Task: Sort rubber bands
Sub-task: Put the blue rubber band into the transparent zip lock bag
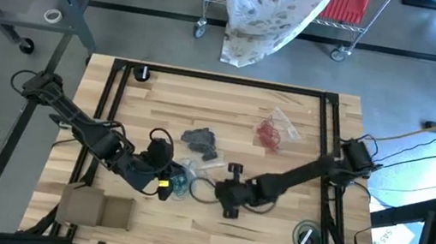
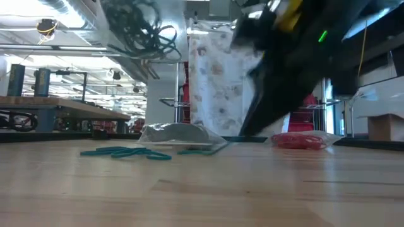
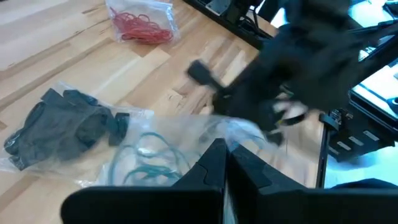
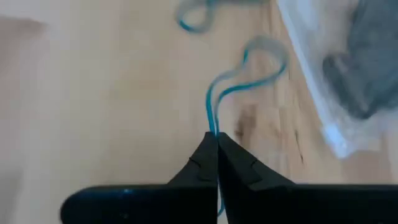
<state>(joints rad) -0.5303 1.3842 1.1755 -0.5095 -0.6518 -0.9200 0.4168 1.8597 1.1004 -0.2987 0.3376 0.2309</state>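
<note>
**Thin pinch on a teal band, slip likely**

Right hand [image 4: 217,138] pressed together on a teal rubber band [image 4: 239,84], low over the worktop [image 1: 296,177] near its middle. Left hand [image 3: 225,155] pinched on the clear bag [image 3: 186,134] holding more teal bands. Could slip free if lifted fast, since only a thin stretch partway along is caught. Could also snag the bag edge nearby. Band slack, curving away from the fingertips, loop end farthest.
</note>
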